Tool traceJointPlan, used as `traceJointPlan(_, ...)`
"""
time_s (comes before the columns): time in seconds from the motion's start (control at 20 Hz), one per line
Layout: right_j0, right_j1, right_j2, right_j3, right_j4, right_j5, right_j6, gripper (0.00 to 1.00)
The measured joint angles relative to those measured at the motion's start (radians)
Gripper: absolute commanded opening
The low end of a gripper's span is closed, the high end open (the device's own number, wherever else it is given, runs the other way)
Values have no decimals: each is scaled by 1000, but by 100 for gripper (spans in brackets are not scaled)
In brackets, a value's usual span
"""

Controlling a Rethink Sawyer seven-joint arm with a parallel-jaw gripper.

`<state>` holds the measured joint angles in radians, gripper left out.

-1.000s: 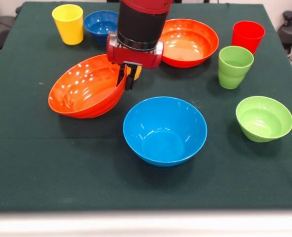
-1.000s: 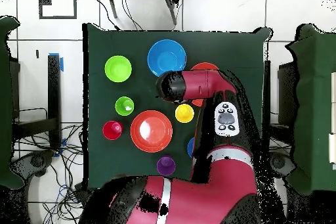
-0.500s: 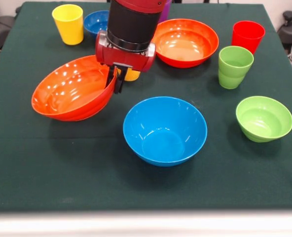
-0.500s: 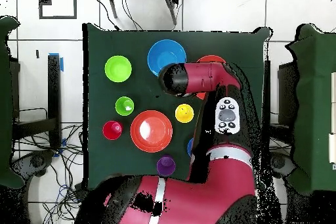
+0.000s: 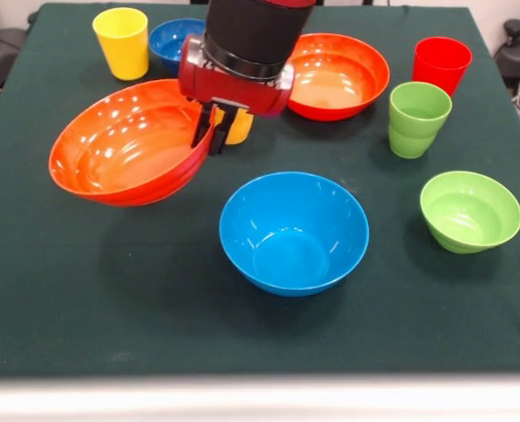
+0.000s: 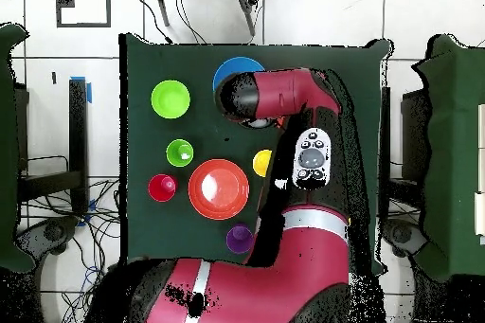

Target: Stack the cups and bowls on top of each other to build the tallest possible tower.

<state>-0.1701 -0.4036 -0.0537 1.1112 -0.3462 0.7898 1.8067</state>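
While clamped on its rim, the orange bowl [image 5: 124,145] hangs tilted from the jaws.
Light, stiff, glossy plastic could slip; the rim pinch suits it.

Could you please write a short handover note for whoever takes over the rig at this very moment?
Hand: shut on the rim of an orange-red bowl, held tilted and clear of the cloth, left of the light-blue bowl in the front view.
On the table, front view: light-blue bowl in the centre, second orange-red bowl behind it, small dark-blue bowl and yellow cup at the back, yellow-orange cup behind the hand, red cup, green cup and small green bowl at the right. Purple cup shows overhead.
Done: bowl lifted; nothing stacked yet.
Left: the whole tower.
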Motion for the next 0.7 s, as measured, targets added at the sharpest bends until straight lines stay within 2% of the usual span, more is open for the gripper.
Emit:
traceJointPlan(0.3,29,2,-4,-43,7,44,0,0)
traceJointPlan(0.7,112,42,-34,-156,15,112,0,0)
